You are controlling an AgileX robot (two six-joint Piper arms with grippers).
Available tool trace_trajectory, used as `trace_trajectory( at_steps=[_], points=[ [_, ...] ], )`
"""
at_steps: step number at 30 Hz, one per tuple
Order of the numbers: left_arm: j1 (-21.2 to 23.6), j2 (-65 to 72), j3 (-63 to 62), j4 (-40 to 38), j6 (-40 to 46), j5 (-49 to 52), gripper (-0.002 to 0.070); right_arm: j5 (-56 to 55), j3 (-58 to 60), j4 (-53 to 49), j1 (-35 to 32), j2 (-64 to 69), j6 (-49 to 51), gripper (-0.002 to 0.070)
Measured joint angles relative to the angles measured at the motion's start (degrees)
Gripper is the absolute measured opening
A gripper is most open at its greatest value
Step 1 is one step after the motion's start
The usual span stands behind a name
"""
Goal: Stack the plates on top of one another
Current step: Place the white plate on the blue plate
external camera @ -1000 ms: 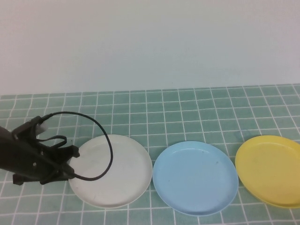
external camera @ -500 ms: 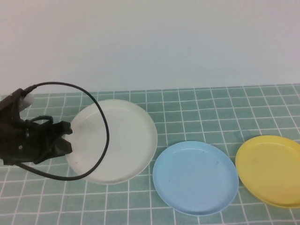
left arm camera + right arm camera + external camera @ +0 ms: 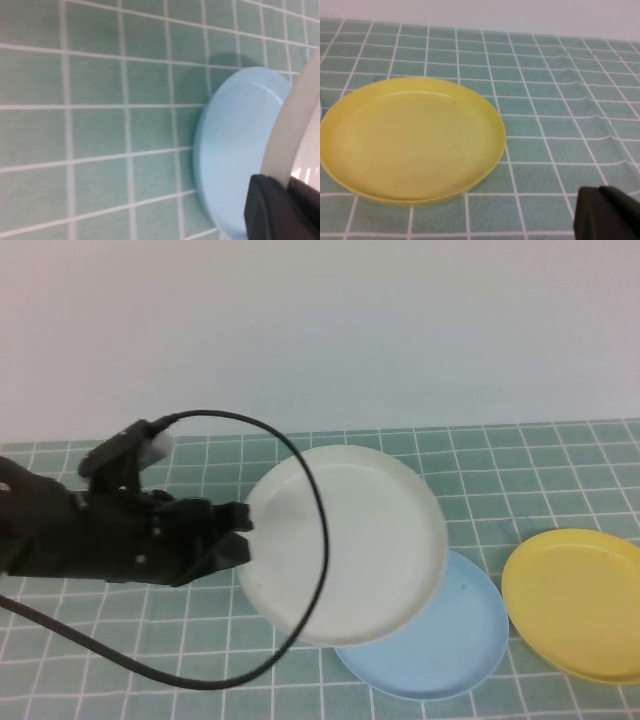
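Note:
My left gripper (image 3: 240, 535) is shut on the left rim of the white plate (image 3: 350, 540) and holds it in the air, partly over the light blue plate (image 3: 440, 640). The blue plate lies flat on the green checked cloth. In the left wrist view the white plate's rim (image 3: 292, 130) runs between my left gripper's (image 3: 285, 200) dark jaws, with the blue plate (image 3: 235, 150) below. The yellow plate (image 3: 578, 600) lies at the right, close beside the blue plate. It takes up the left part of the right wrist view (image 3: 410, 142), where my right gripper (image 3: 607, 212) shows shut and holds nothing.
A black cable (image 3: 310, 570) loops from the left arm across the front of the white plate. The tiled cloth (image 3: 520, 455) ends at a pale wall behind. The right arm is out of the high view.
My left gripper has lifted the white plate off the cloth and carried it to the right. The plate now overlaps the blue plate. The blue and yellow plates have not moved.

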Motion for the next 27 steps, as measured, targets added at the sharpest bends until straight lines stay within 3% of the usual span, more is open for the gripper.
trace_trajectory(
  at_steps=[9, 27],
  points=[
    [-9.6, 8.3, -4.7, -0.7, -1.1, -0.8, 0.0000, 0.0, 0.0, 0.0, 0.0, 0.0, 0.0, -0.0002],
    [-10.0, 23.6, -15.5, 0.2, -1.6, 7.1, 0.0000, 0.0, 0.0, 0.0, 0.0, 0.0, 0.0, -0.0002]
  ],
)
